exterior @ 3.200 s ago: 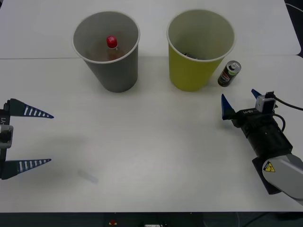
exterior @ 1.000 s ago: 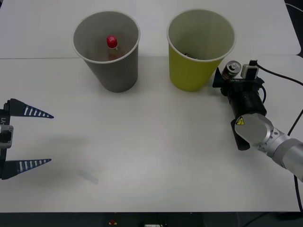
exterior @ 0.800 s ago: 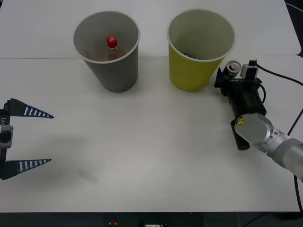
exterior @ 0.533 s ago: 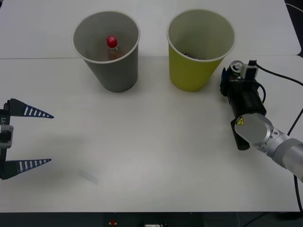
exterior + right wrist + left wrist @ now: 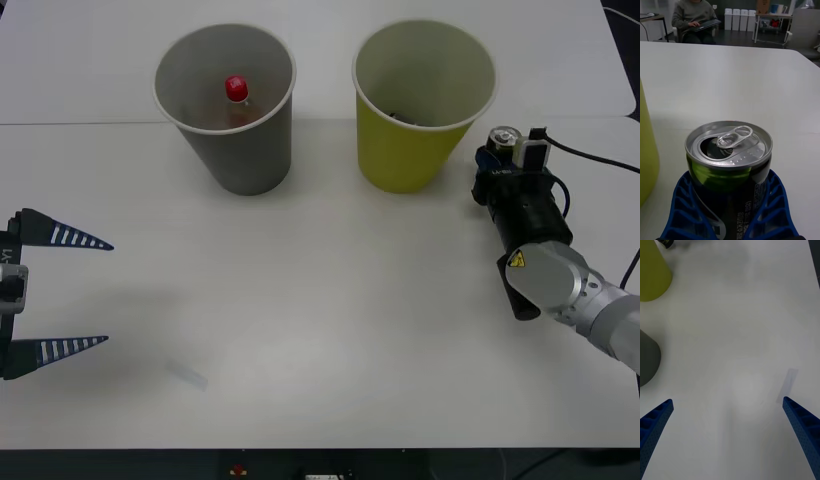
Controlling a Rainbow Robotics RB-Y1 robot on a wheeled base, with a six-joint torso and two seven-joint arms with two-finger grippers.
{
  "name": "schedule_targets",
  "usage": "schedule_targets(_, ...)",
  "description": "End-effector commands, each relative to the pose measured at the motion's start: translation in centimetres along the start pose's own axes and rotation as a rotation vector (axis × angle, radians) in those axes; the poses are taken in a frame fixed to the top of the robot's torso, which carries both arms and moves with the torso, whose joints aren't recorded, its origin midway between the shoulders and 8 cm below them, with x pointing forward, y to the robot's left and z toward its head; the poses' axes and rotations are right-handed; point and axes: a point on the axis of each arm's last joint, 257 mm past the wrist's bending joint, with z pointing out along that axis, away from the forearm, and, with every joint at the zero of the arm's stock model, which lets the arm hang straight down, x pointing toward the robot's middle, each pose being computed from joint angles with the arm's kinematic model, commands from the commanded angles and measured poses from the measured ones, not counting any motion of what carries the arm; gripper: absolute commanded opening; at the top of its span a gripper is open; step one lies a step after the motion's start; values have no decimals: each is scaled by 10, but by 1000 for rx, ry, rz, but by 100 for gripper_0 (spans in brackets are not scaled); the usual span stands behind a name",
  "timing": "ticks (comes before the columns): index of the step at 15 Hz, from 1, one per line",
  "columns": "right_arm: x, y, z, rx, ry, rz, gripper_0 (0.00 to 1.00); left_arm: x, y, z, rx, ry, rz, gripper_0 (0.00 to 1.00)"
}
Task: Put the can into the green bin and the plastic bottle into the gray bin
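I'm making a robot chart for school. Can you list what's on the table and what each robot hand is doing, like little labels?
can: small dark green-black drink can with silver top, upright, beside the green bin
right gripper: blue fingers shut on the can
green bin: large yellow-green cup-shaped bin, can not yet inside
plastic bottle: small clear bottle with red cap, already standing inside the gray bin
gray bin: large gray cup-shaped bin, left of the green bin
left gripper: open, idle at the table's near left, holding nothing
table: white tabletop
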Motion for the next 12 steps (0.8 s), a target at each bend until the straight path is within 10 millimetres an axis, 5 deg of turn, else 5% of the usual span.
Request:
schedule_targets(1,-5,-5,-11,-41,-6,-43,0,0,0,0,0,0,0,100)
schedule_targets(12,-43,-33,-95,-299,184,-278,0,0,0,0,0,0,0,100)
